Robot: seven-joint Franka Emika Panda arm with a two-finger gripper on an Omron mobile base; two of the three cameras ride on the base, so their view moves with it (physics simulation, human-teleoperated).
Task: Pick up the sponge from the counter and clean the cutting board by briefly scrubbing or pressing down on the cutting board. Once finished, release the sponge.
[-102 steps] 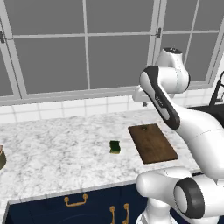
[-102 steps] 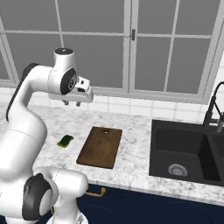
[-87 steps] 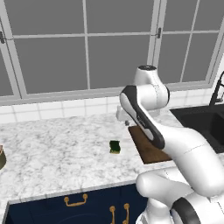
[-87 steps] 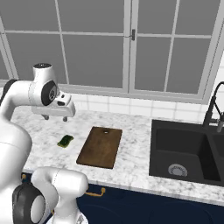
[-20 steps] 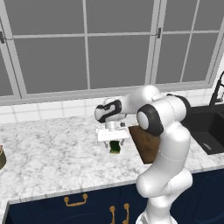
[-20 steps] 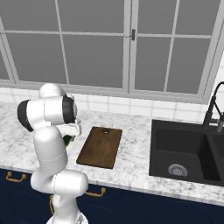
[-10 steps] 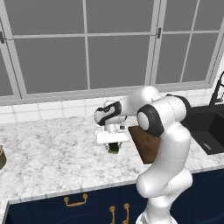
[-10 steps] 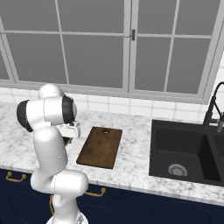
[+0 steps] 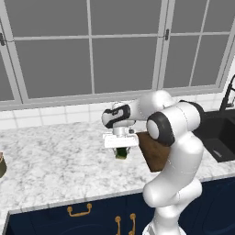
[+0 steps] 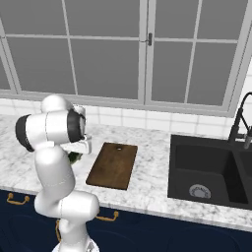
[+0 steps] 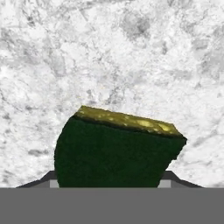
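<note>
1. The small square sponge with a dark green face and a yellow edge (image 11: 118,151) is held in the gripper just above the desk, left of the board, seen from the left base camera (image 9: 121,153). In the hand view it looms large and close, its green face toward the camera and the yellow edge along the top.
2. The tool (image 9: 120,148) is down over the sponge, its white crosspiece level right above it. In the hand view the two dark fingertips (image 11: 47,180) peek out either side of the sponge's lower corners, so the sponge lies between them. They are gripping it.
3. The broad white-and-grey marbled stone desk (image 9: 55,160) shows mottled all round the sponge in the hand view (image 11: 131,52).
4. The flat rectangular dark brown wooden cutting board (image 10: 113,165) lies beside the sponge, a small hole near its far short edge. From the left base camera the arm covers much of it (image 9: 151,151).
5. Navy cabinets with gold handles (image 9: 79,210) run under the desk.
6. Further right there is a black sink (image 10: 206,172) with a dark tap (image 10: 242,123).
7. Behind the desk are white tiles and a wide grey-paned window (image 10: 108,64).
</note>
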